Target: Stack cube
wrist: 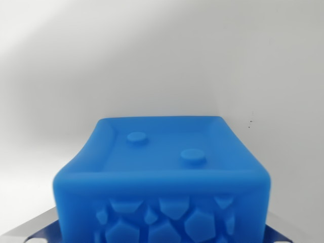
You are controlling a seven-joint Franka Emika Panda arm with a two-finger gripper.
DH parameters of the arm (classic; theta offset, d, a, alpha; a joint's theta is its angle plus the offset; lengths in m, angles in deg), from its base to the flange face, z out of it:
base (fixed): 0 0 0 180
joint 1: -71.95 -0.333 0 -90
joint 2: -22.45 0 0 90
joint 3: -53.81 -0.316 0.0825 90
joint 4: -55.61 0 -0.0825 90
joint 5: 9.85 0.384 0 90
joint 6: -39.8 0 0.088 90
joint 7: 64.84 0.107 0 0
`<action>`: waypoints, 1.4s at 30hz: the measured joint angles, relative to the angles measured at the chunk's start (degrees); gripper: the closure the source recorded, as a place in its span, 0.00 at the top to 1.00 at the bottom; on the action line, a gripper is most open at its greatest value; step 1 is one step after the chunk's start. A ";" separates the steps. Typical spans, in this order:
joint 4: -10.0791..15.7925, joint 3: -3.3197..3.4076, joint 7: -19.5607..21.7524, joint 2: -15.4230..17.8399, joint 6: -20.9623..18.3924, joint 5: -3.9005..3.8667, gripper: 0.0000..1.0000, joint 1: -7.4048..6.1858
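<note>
A blue cube [162,172] fills the lower middle of the wrist view, very close to the camera. Its top face has a raised rim and two round studs, and its near side shows a relief of hexagon shapes. My gripper [162,235] sits at the bottom edge, with grey fingers [35,229] showing at both lower corners, pressed against the cube's sides. The gripper is shut on the cube. No second cube is in view, and whatever is under the cube is hidden.
A plain white surface [152,61] lies behind and around the cube. A soft shadow crosses it at the wrist view's upper left. A couple of tiny dark specks [249,124] mark it at the wrist view's right.
</note>
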State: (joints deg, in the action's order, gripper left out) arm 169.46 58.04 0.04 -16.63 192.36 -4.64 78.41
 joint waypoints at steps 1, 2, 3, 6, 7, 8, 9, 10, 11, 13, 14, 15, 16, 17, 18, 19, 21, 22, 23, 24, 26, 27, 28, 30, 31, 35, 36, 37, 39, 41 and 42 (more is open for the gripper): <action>0.01 0.00 0.00 0.04 -0.02 0.00 0.00 0.00; 0.03 0.00 0.00 0.10 -0.04 0.00 0.00 0.00; 0.05 0.00 0.00 0.19 -0.07 0.00 0.00 0.00; 0.13 0.02 0.00 0.47 -0.20 0.00 0.00 -0.01; 0.16 0.02 0.00 0.60 -0.28 0.00 0.00 -0.01; 0.20 0.03 0.00 0.73 -0.36 0.00 0.00 -0.01; 0.22 0.03 0.00 0.79 -0.40 0.00 0.00 -0.01; 0.27 0.04 0.00 0.96 -0.51 0.00 0.00 -0.02; 0.33 0.05 0.00 1.15 -0.64 0.00 0.00 -0.03; 0.43 0.06 0.01 1.55 -0.89 0.00 0.00 -0.04; 0.48 0.08 0.02 1.76 -1.04 -0.01 0.00 -0.04; 0.52 0.10 0.02 1.95 -1.19 -0.01 0.00 -0.05; 0.56 0.12 0.02 2.13 -1.33 -0.01 0.00 -0.06; 0.59 0.13 0.02 2.22 -1.41 -0.02 0.00 -0.07; 0.65 0.15 0.03 2.41 -1.55 -0.02 0.00 -0.08; 0.75 0.18 0.03 2.63 -1.70 -0.03 0.00 -0.10; 0.94 0.24 0.04 3.12 -1.98 -0.04 0.00 -0.17; 1.03 0.29 0.04 3.38 -2.12 -0.05 0.00 -0.21; 1.10 0.32 0.05 3.61 -2.27 -0.05 0.00 -0.24; 1.15 0.36 0.05 3.85 -2.46 -0.06 0.00 -0.27; 1.24 0.41 0.06 4.25 -2.80 -0.07 0.00 -0.31; 1.32 0.45 0.06 4.55 -3.02 -0.07 0.00 -0.33; 1.41 0.49 0.07 4.86 -3.24 -0.08 0.00 -0.36; 1.53 0.56 0.08 5.34 -3.61 -0.11 0.00 -0.42; 1.60 0.60 0.08 5.64 -3.85 -0.12 0.00 -0.45; 1.83 0.75 0.11 6.82 -4.72 -0.17 0.00 -0.54; 1.86 0.78 0.11 7.12 -4.97 -0.19 0.00 -0.56; 1.91 0.81 0.12 7.43 -5.23 -0.21 0.00 -0.58; 2.00 0.86 0.14 7.92 -5.63 -0.24 0.00 -0.61; 2.09 0.93 0.18 8.57 -6.20 -0.29 0.00 -0.67; 2.11 0.96 0.19 8.74 -6.34 -0.31 0.00 -0.69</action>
State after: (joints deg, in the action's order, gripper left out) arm 171.58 59.00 0.23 -7.88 186.02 -4.94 77.71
